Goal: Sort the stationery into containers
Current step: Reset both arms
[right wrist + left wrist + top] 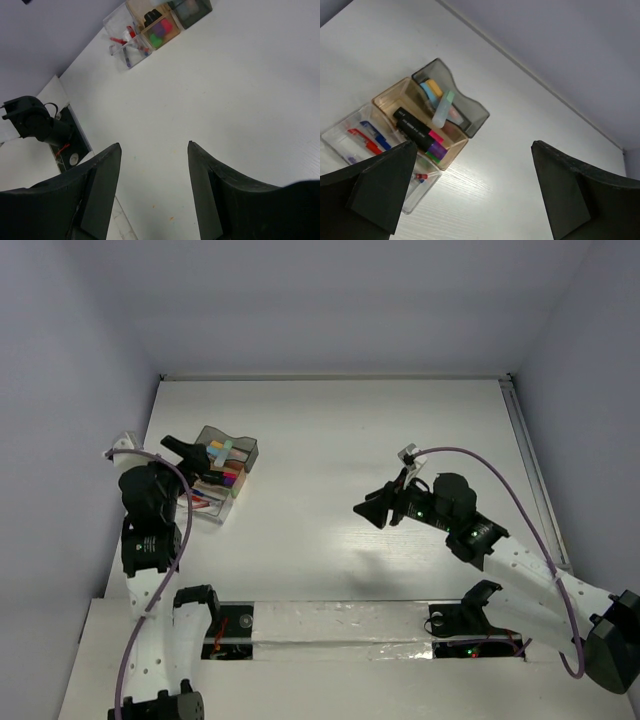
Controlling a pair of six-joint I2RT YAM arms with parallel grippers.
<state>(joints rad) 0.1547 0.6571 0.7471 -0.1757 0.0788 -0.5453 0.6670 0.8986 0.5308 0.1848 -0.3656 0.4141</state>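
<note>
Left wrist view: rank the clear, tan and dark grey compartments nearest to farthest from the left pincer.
From the left pincer, which is open:
1. clear compartment: lower left, partly hidden by the pincer, near end of the row.
2. tan compartment: middle of the row.
3. dark grey compartment: far end of the row, highest in the picture.

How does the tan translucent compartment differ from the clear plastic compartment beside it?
Tint: the tan translucent compartment is amber, the clear plastic compartment colourless. Contents: tan holds a black marker and stubby coloured pieces; clear holds thin red and blue pens. Both open-topped, adjoining.
</note>
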